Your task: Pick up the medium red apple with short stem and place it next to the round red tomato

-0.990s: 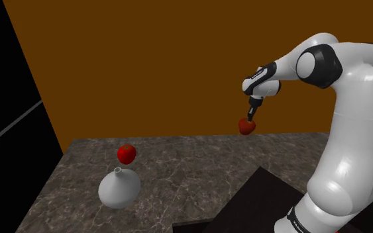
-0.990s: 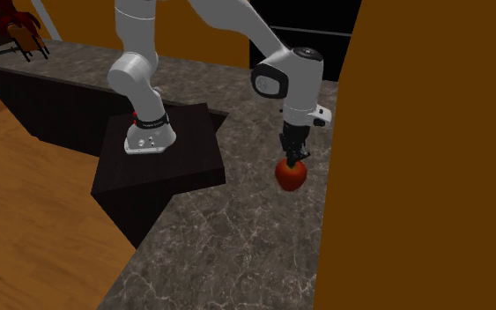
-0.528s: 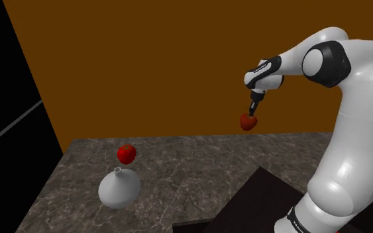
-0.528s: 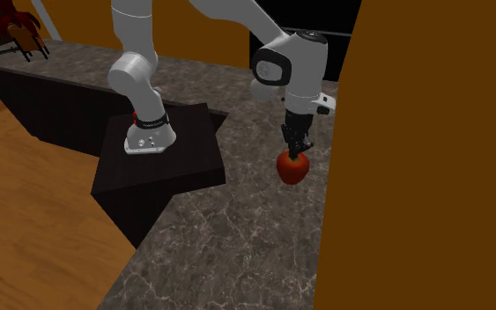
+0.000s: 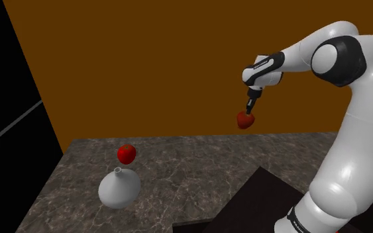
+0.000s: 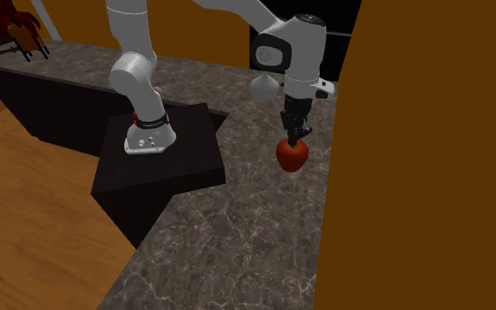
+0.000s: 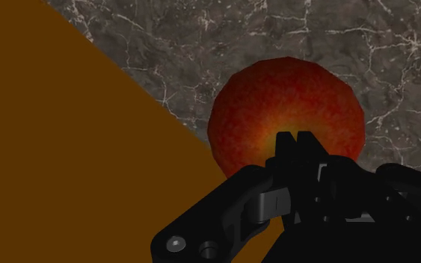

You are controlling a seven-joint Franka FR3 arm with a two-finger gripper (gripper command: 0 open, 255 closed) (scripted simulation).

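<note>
The work surface is a dark grey stone counter [image 5: 198, 165] veined in pale lines, running along the lower part of the shoulder view. A flat brown wall [image 5: 152, 66] rises behind it, and a black area [image 5: 6, 99] takes the left edge of that frame. In the second exterior view a wooden floor [image 6: 25, 229] shows at lower left. The robot's dark box stand [image 6: 162, 163] is set into a corner of the counter, left of centre.

The gripper [image 5: 250, 110] hangs from the white arm [image 5: 350, 132] in the upper right of the shoulder view. Its fingers are closed on the top of the red apple [image 5: 246, 120], which hangs in the air above the counter, close to the wall. From the wrist, the black fingertips [image 7: 285, 143] press together against the apple's reddish-orange skin [image 7: 287, 104], with counter and wall beyond.

The round red tomato [image 5: 126, 154] sits in the lower left of the shoulder view, well apart from the apple. A pale grey round-bellied vase [image 5: 119, 188] stands just in front of it, its narrow neck reaching up to the tomato's lower edge. In the second exterior view, a pale shape [image 6: 265, 85] beside the arm's wrist is probably this vase, though it is partly hidden.
</note>
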